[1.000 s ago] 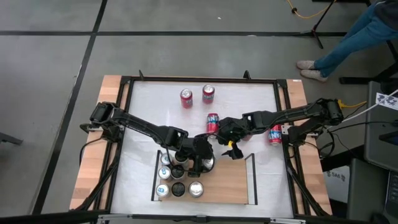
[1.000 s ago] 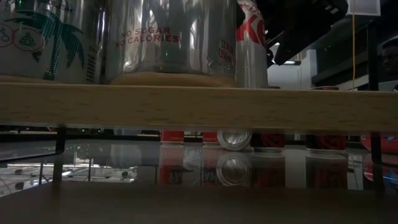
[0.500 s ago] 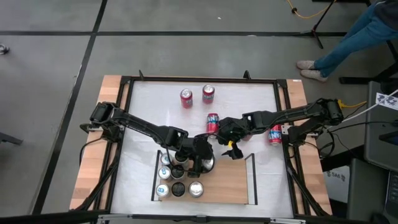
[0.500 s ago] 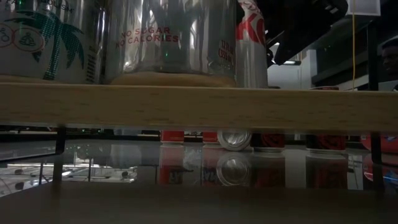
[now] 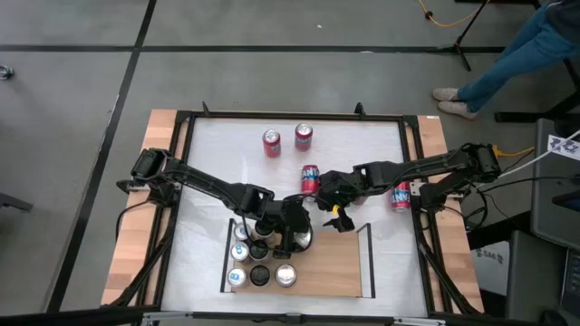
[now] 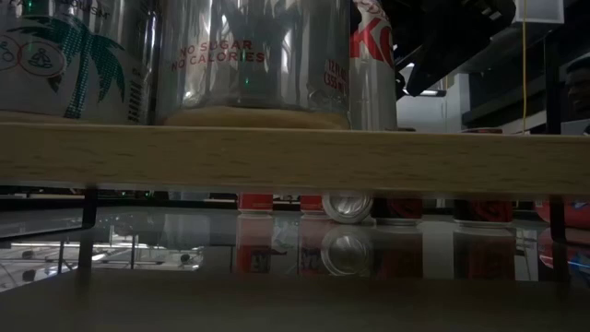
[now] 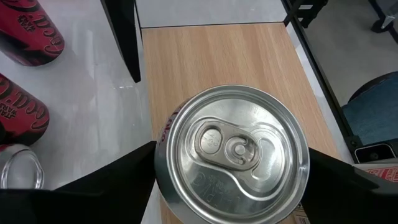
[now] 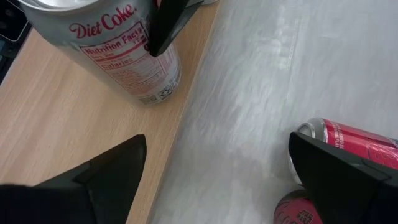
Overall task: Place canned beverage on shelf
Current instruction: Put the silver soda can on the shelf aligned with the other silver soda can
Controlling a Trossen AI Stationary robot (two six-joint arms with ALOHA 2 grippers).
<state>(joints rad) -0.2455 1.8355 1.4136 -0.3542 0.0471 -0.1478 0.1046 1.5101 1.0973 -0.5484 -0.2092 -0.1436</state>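
Note:
A silver Diet Coke can [image 7: 233, 149] stands upright on the light-wood shelf [image 5: 335, 267], close to its far edge, with its base on the wood. My left gripper [image 5: 294, 237] is shut on it. Several other cans [image 5: 258, 263] stand on the shelf's left part beside a black rail [image 5: 227, 258]. In the low view the Diet Coke can [image 6: 373, 65] shows behind two nearer cans. My right gripper [image 5: 337, 215] hangs open just past the shelf's far edge, over the white tabletop, with nothing between its fingers [image 8: 93, 180]. My left gripper pinches the Diet Coke can by its upper wall [image 7: 165, 130], one finger on each of two opposite sides. The fingers [image 8: 163, 25] slant down at it from the table's left. The can stays upright, its base [image 8: 155, 93] on the shelf.
Two red cans [image 5: 272, 143] [image 5: 304, 136] stand at the table's far side, and one [image 5: 401, 196] at the right under the right arm. Another red can [image 5: 310, 178] lies by the right gripper. The shelf's right half up to its right rail [image 5: 370, 258] is bare wood.

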